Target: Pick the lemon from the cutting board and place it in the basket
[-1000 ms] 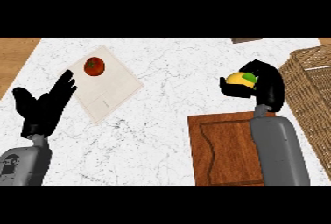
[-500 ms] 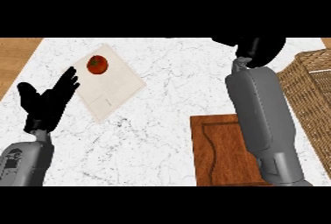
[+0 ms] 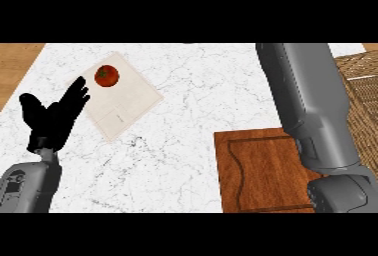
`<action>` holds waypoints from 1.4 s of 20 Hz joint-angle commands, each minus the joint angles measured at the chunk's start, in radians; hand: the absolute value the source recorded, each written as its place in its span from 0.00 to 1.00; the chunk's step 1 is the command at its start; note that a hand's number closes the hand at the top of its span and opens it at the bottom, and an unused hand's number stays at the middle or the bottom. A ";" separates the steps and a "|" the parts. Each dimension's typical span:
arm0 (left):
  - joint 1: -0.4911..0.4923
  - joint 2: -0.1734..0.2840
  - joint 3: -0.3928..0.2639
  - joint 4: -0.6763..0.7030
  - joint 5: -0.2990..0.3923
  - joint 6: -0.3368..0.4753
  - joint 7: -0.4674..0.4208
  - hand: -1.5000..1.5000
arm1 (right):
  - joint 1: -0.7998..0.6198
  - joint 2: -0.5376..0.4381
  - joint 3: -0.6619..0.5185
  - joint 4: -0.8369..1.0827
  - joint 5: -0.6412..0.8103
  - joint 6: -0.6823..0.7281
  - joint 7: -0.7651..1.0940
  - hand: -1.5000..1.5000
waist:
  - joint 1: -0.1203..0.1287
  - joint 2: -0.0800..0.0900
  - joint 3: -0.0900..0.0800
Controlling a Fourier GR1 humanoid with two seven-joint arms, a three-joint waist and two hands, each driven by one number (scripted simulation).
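Head view: the right forearm stretches past the top edge beside the basket, its hand and the lemon out of sight, the cutting board bare, while the left hand rests open, fingers up, holding nothing, near a tomato.

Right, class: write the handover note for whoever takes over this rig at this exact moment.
Left hand: open, fingers up, resting at the view's left edge, over the corner of the pale mat.
Right hand: out of view; only its grey forearm shows, stretched up past the top edge.
Lemon: not visible now. The cutting board has no lemon on its visible part.
Basket: at the right edge; its inside cannot be seen.
Tomato: on the pale mat, untouched.
Done: lemon is off the board.
Left: confirm the lemon reaches the basket.
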 commanded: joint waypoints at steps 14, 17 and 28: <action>0.057 -0.001 0.011 -0.043 -0.002 0.009 0.000 0.50 | -0.063 -0.249 -0.168 0.214 0.195 -0.014 0.180 1.00 | -0.033 -0.010 0.002; 0.050 0.017 0.030 -0.036 0.011 -0.003 0.003 0.50 | -0.063 -0.273 -0.192 0.219 0.199 0.018 0.174 1.00 | -0.037 -0.011 0.002; 0.081 0.025 0.051 -0.041 0.016 -0.015 -0.008 0.50 | 0.198 -0.253 -0.219 0.015 0.081 -0.070 0.002 1.00 | -0.056 -0.017 0.003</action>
